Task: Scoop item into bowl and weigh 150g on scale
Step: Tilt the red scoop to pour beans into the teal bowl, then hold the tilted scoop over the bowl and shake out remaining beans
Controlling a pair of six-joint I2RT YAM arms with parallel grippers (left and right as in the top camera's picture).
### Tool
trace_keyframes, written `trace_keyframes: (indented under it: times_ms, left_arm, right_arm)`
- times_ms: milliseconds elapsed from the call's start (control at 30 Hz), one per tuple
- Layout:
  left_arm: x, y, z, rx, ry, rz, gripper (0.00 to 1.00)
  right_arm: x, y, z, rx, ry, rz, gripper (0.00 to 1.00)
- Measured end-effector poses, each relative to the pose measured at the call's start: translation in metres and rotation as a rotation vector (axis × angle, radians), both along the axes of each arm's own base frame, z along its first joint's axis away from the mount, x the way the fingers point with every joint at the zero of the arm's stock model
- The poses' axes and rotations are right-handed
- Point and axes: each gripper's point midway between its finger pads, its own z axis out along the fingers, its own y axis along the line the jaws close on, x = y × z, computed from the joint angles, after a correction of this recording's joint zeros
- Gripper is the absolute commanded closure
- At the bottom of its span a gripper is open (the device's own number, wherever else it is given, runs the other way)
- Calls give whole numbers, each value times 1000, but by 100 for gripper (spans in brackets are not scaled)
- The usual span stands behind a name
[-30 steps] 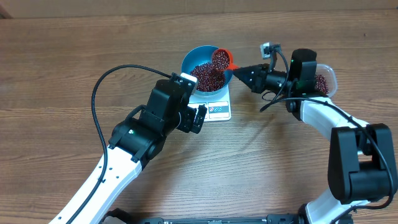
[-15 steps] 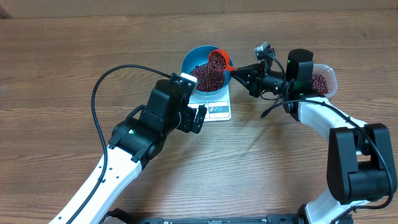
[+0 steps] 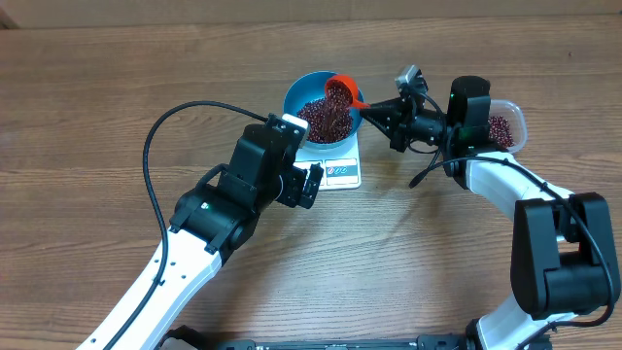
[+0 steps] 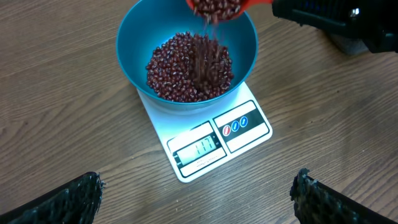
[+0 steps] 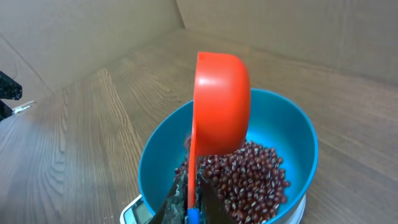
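Observation:
The blue bowl (image 3: 291,98) stands on the white scale (image 3: 341,173) and holds a heap of dark red-brown beans (image 3: 321,119). My right gripper (image 3: 381,110) is shut on the handle of a red-orange scoop (image 3: 340,89), which is tipped steeply over the bowl's right rim. In the left wrist view beans (image 4: 202,53) stream from the scoop (image 4: 217,6) into the bowl (image 4: 134,43). From the right wrist the scoop (image 5: 221,99) stands on edge above the beans (image 5: 255,174), with that gripper (image 5: 191,200) pinching its handle. My left gripper (image 4: 198,186) hangs open in front of the scale (image 4: 249,134), empty.
A clear plastic tub (image 3: 507,126) with more beans sits at the right, partly behind my right arm. A black cable (image 3: 155,136) loops left of my left arm. Bare wood table surrounds the scale.
The right gripper has shifted a little left and rolled the scoop further over, so beans now pour into the bowl. The left arm has not moved.

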Motion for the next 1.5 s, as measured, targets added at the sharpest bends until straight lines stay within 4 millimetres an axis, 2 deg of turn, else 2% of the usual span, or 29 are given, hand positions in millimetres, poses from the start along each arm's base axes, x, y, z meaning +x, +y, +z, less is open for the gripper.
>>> trace_keyframes:
  times_ms: [1500]
  left_arm:
    - [0, 0, 0, 0, 0, 0, 0]
  right_arm:
    - [4, 0, 9, -175, -417, 89, 96]
